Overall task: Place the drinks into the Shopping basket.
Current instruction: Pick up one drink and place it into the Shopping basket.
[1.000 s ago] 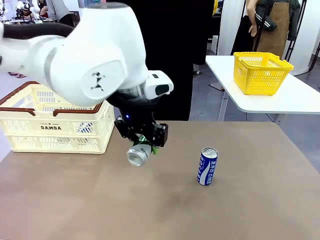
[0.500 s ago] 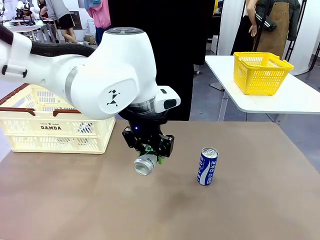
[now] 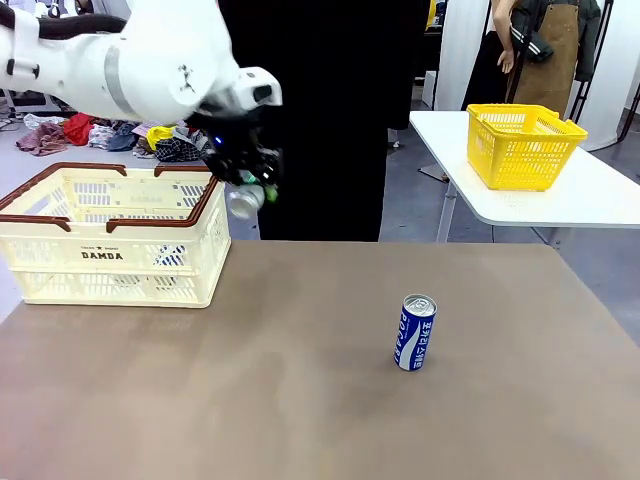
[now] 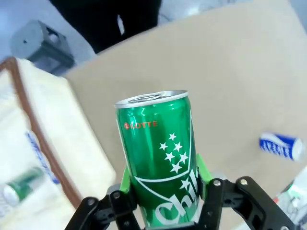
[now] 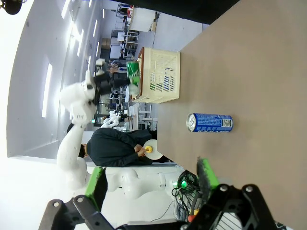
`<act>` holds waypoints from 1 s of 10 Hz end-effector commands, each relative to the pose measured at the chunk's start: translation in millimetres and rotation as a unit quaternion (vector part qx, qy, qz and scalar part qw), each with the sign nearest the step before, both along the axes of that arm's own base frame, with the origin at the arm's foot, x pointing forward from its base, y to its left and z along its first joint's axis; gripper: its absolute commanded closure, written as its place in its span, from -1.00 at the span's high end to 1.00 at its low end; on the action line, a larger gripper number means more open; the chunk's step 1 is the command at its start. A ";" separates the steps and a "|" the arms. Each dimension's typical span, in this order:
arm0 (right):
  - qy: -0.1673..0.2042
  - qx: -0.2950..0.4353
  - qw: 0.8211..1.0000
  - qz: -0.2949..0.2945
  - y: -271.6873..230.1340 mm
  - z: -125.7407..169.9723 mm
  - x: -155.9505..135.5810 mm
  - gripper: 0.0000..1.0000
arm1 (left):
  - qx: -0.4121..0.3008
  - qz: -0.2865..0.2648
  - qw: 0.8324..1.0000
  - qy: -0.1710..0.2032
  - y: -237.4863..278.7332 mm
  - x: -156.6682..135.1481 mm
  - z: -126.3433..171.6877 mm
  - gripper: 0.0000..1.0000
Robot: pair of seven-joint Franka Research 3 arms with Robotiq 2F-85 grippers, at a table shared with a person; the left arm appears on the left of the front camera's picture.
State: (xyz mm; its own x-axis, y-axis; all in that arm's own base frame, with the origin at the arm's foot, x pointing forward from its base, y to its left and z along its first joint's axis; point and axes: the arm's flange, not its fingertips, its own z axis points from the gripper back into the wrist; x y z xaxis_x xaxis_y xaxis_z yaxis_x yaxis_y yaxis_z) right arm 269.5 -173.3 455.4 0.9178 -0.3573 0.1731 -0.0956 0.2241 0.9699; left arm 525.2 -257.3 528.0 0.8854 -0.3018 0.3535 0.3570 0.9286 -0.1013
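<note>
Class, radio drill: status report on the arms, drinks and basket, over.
Left gripper shut on green can, raised beside Shopping basket rim. Right gripper open, empty. Blue can upright on table, well apart; not in the way.

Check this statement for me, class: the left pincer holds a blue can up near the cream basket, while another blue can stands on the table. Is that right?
Not quite. The left pincer holds a green can, not a blue one, as the left wrist view shows. The rest is right: it is held up near the cream basket, and a blue can stands on the table.
</note>
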 end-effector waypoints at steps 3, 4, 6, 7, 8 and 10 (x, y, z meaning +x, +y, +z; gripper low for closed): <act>-0.011 0.007 1.000 -0.001 0.3 2.5 2.1 1.00 | 0.005 0.110 0.993 0.034 73.6 70.6 7.8 -1.00; -0.011 0.007 1.000 -0.001 0.3 2.5 2.1 1.00 | -0.045 0.117 0.989 0.075 96.4 67.8 15.5 -1.00; -0.011 0.007 1.000 -0.001 0.3 2.5 2.1 1.00 | -0.045 0.152 0.984 0.086 130.7 63.6 24.8 -1.00; -0.011 0.007 1.000 -0.001 0.3 2.5 2.1 1.00 | -0.033 0.153 0.984 0.081 139.8 62.3 25.6 -1.00; -0.011 0.007 1.000 -0.001 0.3 2.5 2.1 1.00 | -0.016 0.159 0.984 0.072 146.6 61.1 25.4 -1.00; -0.011 0.007 1.000 -0.001 0.3 2.5 2.1 1.00 | -0.007 0.160 0.986 0.055 153.7 57.0 17.7 -1.00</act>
State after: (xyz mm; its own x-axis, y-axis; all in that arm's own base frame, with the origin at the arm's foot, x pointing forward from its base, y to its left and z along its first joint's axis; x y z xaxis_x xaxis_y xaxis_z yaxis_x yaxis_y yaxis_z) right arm 269.6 -173.2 455.4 0.9180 -0.3570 0.1729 -0.0954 0.2243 0.9698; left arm 591.8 -102.9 551.1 0.9753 -0.0022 0.2210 0.0380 0.9867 -0.1579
